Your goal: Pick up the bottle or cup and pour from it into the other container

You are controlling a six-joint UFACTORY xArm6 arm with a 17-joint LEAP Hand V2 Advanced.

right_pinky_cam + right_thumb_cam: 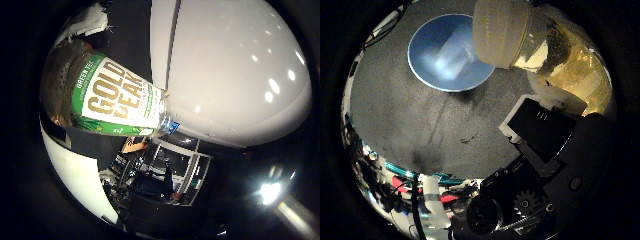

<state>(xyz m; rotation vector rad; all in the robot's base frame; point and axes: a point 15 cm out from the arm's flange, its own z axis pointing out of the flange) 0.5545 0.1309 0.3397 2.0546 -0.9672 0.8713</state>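
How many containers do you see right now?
2: the bottle held in the hand, white cap on, and the blue bowl on the grey mat near that cap. Others may be hidden.

Clear bottle (112,97) with green-and-white label and white ribbed cap (500,32), amber liquid inside, held close to the palm, tilted, cap over rim of blue bowl (440,60) on grey tabletop.

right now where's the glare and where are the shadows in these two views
Little finger side palm view: bright ceiling-light spots glare off the white surface beside the bottle, and one hard flare sits in the dark area. Thumb side palm view: a soft sheen lies across the blue bowl, a shadow falls on the dark mat beside it, and the hand is mostly in darkness.
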